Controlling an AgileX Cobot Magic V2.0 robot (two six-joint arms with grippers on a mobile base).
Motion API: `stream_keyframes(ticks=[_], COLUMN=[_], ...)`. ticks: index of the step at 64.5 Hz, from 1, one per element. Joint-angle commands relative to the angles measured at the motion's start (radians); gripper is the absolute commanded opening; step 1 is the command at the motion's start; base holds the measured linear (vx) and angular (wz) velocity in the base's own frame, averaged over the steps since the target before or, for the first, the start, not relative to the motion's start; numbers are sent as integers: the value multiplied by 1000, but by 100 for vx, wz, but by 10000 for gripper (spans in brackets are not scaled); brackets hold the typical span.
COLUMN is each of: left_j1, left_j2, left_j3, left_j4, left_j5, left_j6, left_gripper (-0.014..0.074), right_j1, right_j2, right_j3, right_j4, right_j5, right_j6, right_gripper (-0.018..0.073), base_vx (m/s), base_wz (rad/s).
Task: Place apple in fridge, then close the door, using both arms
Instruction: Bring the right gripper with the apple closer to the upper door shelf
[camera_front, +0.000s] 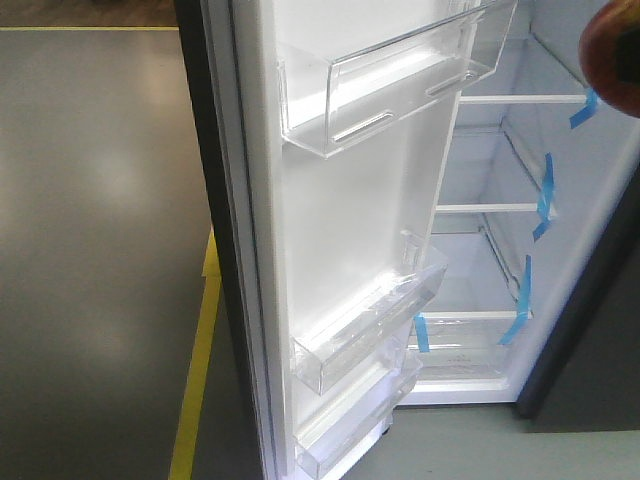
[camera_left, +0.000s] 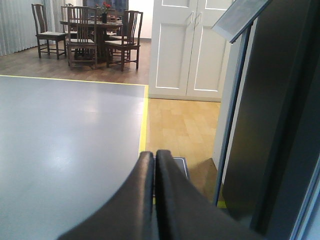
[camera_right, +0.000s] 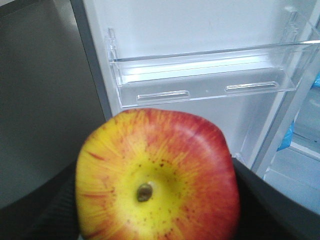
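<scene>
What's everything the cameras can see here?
apple: one, red-yellow, in right gripper
fridge: one, dark grey outside, white inside, open
door: one, white inner face, open
bins: three, clear, on door
shelves: three, white, inside fridge
tape: several strips, blue, at shelf ends
floor line: one, yellow, left of fridge
chairs: several, dark wood, far room
cupboard: one, white, far wall
left gripper: black, shut, empty
right gripper: black, holding apple

The left claw has two matte black fingers, smooth and rounded, broad at the base and curving narrower to blunt tips. The right claw is black too. One of its fingers shows a fine pebbled grain, and the other looks plain and dark.
</scene>
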Motion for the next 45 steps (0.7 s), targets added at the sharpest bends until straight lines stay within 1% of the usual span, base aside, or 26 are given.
stream_keyframes(ticks=[1,45], left_j1=[-7,-7], left_j2=[-14,-14], left_j3=[28,28], left_j4=[-3,-3], left_j5=[-68,-68], left_j6=[-9,-9], left_gripper=[-6,-6], right_j1=[-2,-2], right_j2=[-8,-8], right_j3=[-31,-31], right_j4=[47,47], right_j5=[-63,-63], right_j6=[-2,-2], right_gripper=[-6,-6], base_vx=[3,4], base_wz=[0,0])
